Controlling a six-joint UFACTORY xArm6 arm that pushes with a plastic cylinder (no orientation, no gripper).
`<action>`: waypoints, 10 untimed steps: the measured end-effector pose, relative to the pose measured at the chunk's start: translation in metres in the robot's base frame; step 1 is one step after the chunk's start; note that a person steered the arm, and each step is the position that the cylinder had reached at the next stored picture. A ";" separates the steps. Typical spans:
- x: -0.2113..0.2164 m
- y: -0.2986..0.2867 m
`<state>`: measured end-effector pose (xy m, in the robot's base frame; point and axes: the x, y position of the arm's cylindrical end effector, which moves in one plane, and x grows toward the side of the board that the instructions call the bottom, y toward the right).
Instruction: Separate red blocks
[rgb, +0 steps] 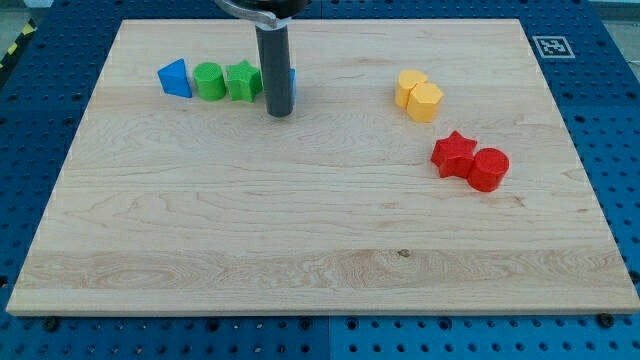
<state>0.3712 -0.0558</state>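
A red star block (454, 154) and a red round block (489, 169) lie touching at the view's right, the star to the left. My tip (279, 113) rests on the board at the view's upper left, far left of the red blocks. It stands just right of a green star block (242, 81) and hides most of a blue block (292, 81) behind the rod.
A blue triangular block (175, 78) and a green round block (209, 82) continue the row leftward from the green star. Two yellow blocks (419, 95) sit together above the red ones. The wooden board (300, 240) ends at blue perforated table on all sides.
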 end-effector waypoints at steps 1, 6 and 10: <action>-0.001 0.000; 0.052 0.178; 0.053 0.236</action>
<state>0.4240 0.1804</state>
